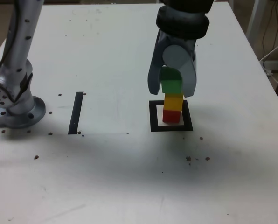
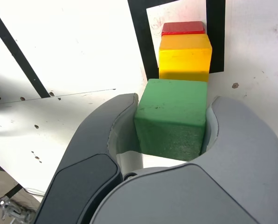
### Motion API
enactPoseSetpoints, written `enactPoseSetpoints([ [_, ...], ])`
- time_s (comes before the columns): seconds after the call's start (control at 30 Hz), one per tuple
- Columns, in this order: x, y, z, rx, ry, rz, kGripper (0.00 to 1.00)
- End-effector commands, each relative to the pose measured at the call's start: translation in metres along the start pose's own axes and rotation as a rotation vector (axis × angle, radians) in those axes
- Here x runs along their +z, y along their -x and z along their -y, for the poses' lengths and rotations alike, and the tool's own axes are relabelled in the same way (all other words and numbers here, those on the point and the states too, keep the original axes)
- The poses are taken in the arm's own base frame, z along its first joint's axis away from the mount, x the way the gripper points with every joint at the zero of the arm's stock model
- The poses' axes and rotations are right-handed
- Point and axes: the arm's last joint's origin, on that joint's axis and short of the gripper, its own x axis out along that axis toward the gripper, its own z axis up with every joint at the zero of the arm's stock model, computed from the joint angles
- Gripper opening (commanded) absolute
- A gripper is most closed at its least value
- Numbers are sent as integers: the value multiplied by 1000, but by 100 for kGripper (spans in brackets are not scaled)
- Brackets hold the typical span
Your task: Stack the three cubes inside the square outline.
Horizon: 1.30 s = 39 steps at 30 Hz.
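Across exterior view, left to right: arm base on white table; then thin black strip; then square outline, with red cube inside, yellow cube atop red; above yellow, green cube, pinched between fingers of gripper; contact with yellow unclear.

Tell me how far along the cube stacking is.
Looks nearly done. The red cube sits inside the square outline, with the yellow cube on top of it. In hand: the green cube, between the jaws of the gripper, right above the yellow one. Left, probably: settling green if needed, opening the jaws and backing the arm away.
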Motion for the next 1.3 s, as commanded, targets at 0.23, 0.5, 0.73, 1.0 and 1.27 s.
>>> enactPoseSetpoints([
  [0.23,6,-4,-7,-6,4,-26,22],
  [0.5,8,-7,-12,-5,12,-34,22],
  [0.73,11,-12,-12,-11,13,-43,50],
  [1.0,11,-17,-13,-13,15,-57,98],
  [1.27,9,-14,-13,-3,15,-46,100],
])
